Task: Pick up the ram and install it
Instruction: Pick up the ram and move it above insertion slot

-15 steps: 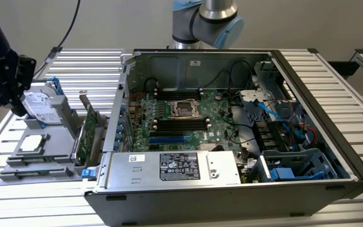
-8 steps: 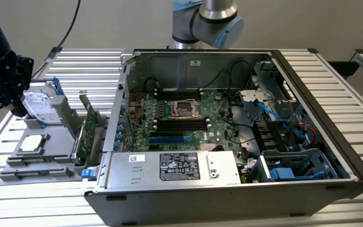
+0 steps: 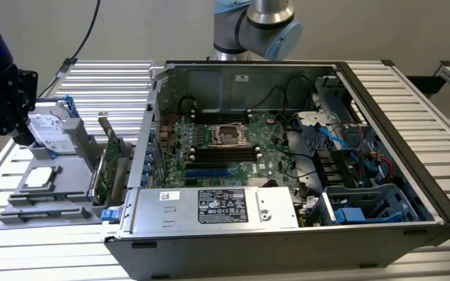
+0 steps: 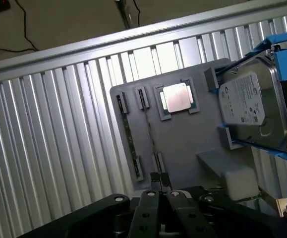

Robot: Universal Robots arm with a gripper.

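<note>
A thin dark stick, the ram [image 4: 128, 135] seen edge-on, stands between clips on the grey holder plate [image 4: 183, 144]. My gripper [image 4: 160, 182] hovers above the plate's near end, just beside that stick, with its fingers shut and nothing between them. In the exterior view the gripper [image 3: 21, 136] hangs over the holder plate [image 3: 61, 181] at the exterior view's left, close to the hard drive. The open computer case [image 3: 287, 246] fills the middle, with the green motherboard [image 3: 268, 149] and its dark memory slots [image 3: 223, 153] inside.
On the holder plate sit a square processor [image 4: 178, 96] and a hard drive [image 4: 250, 106] in a blue frame. A wider green card [image 3: 112, 161] stands on edge between plate and case. The power supply [image 3: 217, 208] lies at the case's front, with cables at its right.
</note>
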